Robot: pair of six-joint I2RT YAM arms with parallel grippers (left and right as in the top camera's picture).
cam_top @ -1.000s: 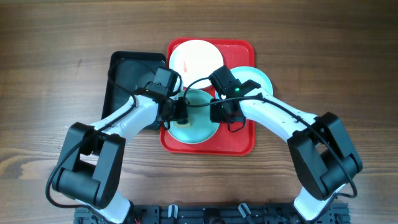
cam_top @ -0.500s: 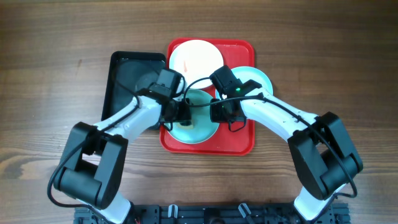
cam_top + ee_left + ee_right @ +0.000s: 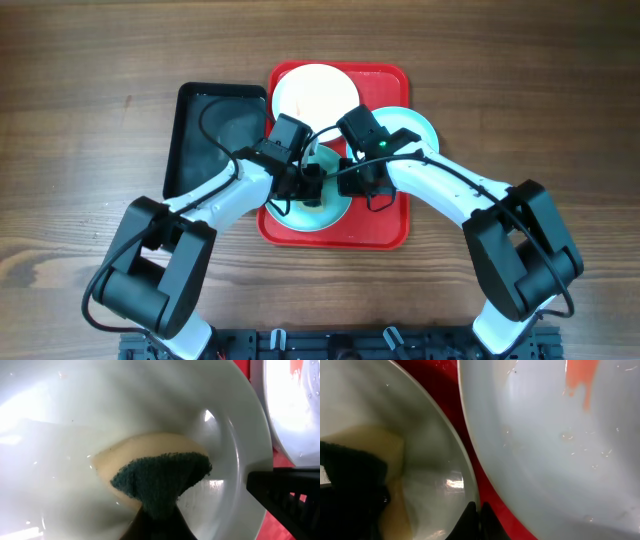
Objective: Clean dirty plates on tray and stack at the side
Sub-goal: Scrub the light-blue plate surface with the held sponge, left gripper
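A light blue plate [image 3: 320,215] lies at the front of the red tray [image 3: 390,235]. My left gripper [image 3: 305,188] is shut on a green-and-yellow sponge [image 3: 160,477] and presses it onto this plate's inside [image 3: 75,420]. My right gripper [image 3: 347,180] is shut on the plate's right rim, as the right wrist view [image 3: 477,508] shows. A white plate [image 3: 315,90] with an orange smear [image 3: 580,380] lies at the tray's back. A second light blue plate [image 3: 415,125] lies over the tray's right rim.
A black tray [image 3: 210,120] stands just left of the red tray, with nothing visible in it. Wooden tabletop [image 3: 90,130] surrounds both trays. In the left wrist view my right gripper [image 3: 285,495] is close to the sponge.
My left gripper has moved right with the sponge, from the plate's left rim toward its middle. The right arm and the plates have not moved.
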